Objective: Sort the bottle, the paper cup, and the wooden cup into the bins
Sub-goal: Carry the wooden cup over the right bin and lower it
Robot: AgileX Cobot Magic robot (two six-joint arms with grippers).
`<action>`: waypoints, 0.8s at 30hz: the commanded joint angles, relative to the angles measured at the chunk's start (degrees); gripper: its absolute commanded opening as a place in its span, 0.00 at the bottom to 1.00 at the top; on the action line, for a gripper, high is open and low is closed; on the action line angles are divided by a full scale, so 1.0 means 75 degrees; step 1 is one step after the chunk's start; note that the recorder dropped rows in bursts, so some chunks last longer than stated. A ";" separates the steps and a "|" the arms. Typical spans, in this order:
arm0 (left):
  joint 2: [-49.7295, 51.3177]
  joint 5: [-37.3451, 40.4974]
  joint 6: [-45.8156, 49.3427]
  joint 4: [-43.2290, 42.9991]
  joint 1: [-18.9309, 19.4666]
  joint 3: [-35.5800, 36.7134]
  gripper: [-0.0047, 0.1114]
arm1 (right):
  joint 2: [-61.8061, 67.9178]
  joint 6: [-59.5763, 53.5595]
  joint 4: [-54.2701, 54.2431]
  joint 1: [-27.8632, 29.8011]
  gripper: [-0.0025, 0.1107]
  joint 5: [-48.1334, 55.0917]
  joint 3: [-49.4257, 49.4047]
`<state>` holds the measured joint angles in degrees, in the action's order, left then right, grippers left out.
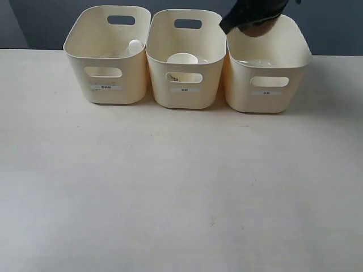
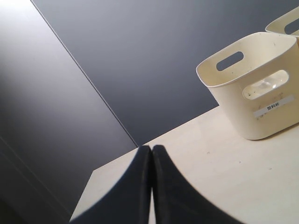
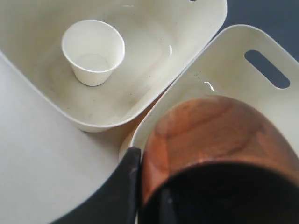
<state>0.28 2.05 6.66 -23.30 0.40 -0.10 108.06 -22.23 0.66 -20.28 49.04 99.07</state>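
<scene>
Three cream bins stand in a row at the back: left bin [image 1: 76,62], middle bin [image 1: 207,93], right bin [image 1: 241,96]. The bottle [image 1: 135,46] lies in the left bin, its white cap showing. In the middle bin the white paper cup [image 1: 182,58] [image 3: 93,51] stands upright. My right gripper [image 1: 249,17] [image 3: 148,172] hangs over the right bin [image 3: 243,35], shut on the rim of the brown wooden cup [image 1: 258,29] [image 3: 219,135], one finger outside and one inside. My left gripper [image 2: 152,150] is shut and empty, low over the table near the left bin [image 2: 243,116].
The pale table [image 1: 170,187] stretches in front of the bins. A dark wall [image 2: 140,56] stands behind them. The middle bin's rim [image 3: 107,125] touches the right bin's. The left arm is outside the exterior view.
</scene>
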 commanded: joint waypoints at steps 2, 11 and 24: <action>-0.0038 -0.0049 -0.0013 0.0068 0.0004 0.0014 0.04 | 0.0644 0.0402 0.0512 0.0044 0.02 -0.1066 0.0010; -0.0038 -0.0049 -0.0013 0.0068 0.0004 0.0014 0.04 | 0.1344 0.1053 0.0162 0.0785 0.02 -0.1259 0.0010; -0.0038 -0.0049 -0.0013 0.0068 0.0004 0.0014 0.04 | 0.1683 0.0713 -0.0345 0.1101 0.02 -0.1335 0.0010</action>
<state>0.28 2.05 6.66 -23.30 0.40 -0.10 120.92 -16.24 -1.99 -12.24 39.73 99.07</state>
